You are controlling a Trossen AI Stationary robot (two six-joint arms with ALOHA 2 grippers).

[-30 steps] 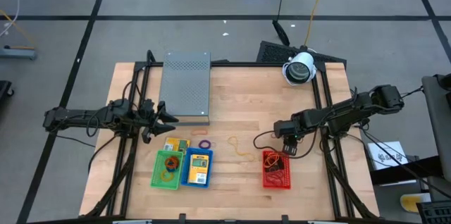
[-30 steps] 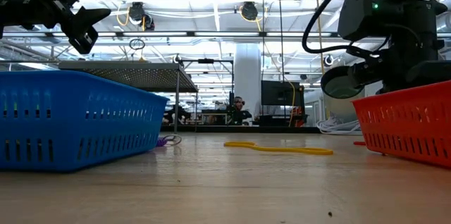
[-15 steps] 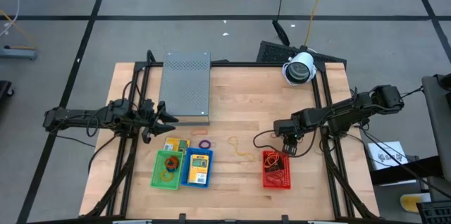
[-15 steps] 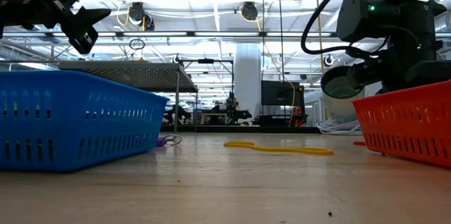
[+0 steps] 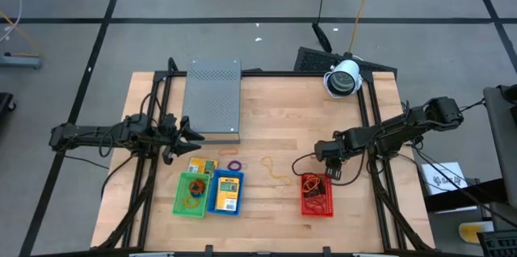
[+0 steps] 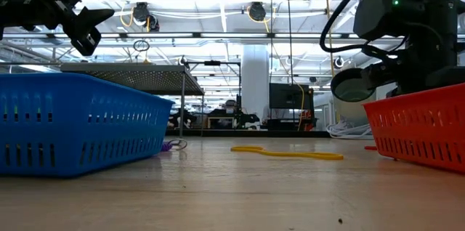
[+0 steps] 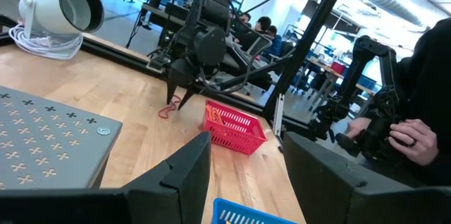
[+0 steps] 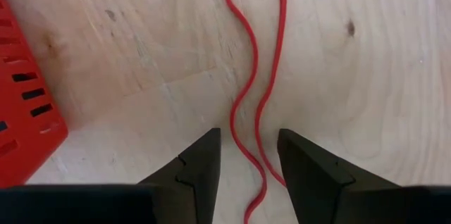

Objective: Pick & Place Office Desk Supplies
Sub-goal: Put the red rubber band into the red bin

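Sorting looked partly done. The green basket [image 5: 192,193] held rubber bands, the blue basket [image 5: 226,193] a yellow packet, the red basket [image 5: 317,195] some red bands. Left on the table [image 5: 266,111]: a purple band [image 5: 234,165], a yellow band [image 5: 275,170], a packet [image 5: 202,166]. The right gripper [image 8: 245,155] hung just behind the red basket, fingers parted astride a red band [image 8: 255,62], not yet pinching. The left gripper [image 7: 243,175] waited open beside the grey box [image 5: 213,100]. No legible writing.
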